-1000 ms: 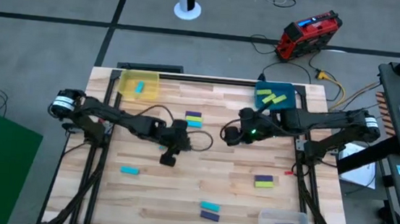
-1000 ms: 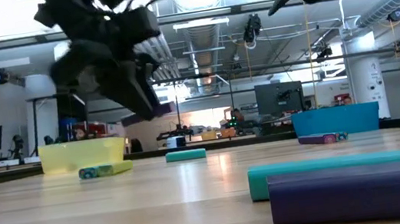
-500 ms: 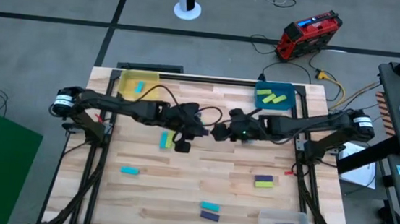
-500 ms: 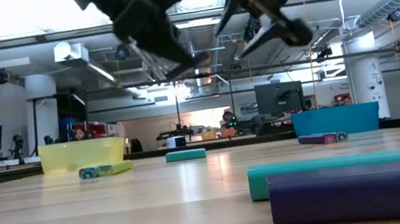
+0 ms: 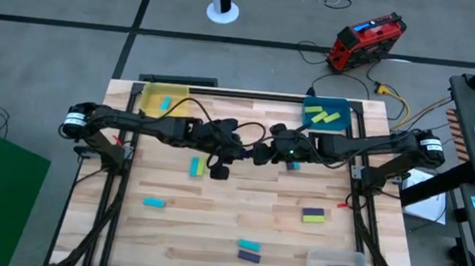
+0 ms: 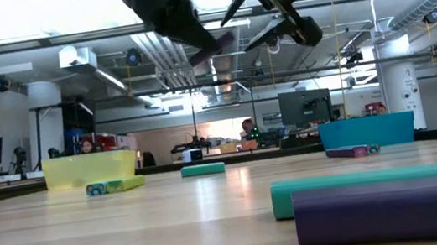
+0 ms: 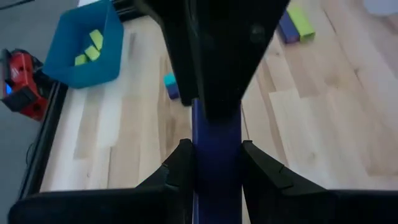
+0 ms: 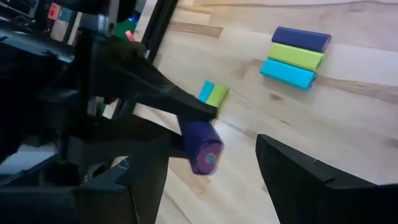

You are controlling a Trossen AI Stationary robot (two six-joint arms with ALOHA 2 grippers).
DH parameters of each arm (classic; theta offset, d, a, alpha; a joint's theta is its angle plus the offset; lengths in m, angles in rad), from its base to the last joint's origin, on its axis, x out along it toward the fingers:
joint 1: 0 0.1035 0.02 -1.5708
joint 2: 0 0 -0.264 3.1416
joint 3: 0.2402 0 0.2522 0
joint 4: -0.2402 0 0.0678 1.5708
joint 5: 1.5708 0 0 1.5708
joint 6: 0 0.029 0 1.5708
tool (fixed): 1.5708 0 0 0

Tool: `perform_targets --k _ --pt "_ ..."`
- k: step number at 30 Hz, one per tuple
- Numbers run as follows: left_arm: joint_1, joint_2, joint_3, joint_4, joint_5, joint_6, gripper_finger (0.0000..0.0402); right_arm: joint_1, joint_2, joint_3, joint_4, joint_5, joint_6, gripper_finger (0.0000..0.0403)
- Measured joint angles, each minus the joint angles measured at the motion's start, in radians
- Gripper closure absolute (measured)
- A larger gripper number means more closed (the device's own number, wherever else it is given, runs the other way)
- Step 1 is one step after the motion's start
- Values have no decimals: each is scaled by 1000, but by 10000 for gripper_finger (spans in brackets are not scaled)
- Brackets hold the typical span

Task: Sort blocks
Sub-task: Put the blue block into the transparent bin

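Clamped on a purple rectangular bar (image 7: 216,155), my left gripper (image 5: 238,149) held it raised above the middle of the wooden table (image 5: 211,234). My right gripper (image 5: 262,152) faced it with jaws spread wide and empty, the bar's end just before them. 3 yellow-green bars (image 5: 323,116) lay in the blue bin (image 5: 346,105); 1 cyan bar (image 5: 165,103) lay in the yellow bin (image 5: 150,95).

Even, bright overhead lighting. In the low view, ceiling strip lights (image 6: 93,71) overexpose the upper edge; the pale wooden table top (image 6: 132,235) shows soft glare, and the near purple rectangular bar (image 6: 399,210) is defocused.
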Motion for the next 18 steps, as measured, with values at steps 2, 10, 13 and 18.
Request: perform_targets --k 2,10,13,18 --pt "-1 0 -2 4 0 -2 330 -4 0 5 -2 -1 -3 170" --pt "-1 1 29 23 -3 -20 330 -4 0 2 -5 -4 -2 172" --pt "-1 1 36 19 -4 -20 330 -4 0 6 -4 -4 -13 182" --pt "0 1 39 19 -5 -20 330 -4 0 8 0 -3 -28 218"
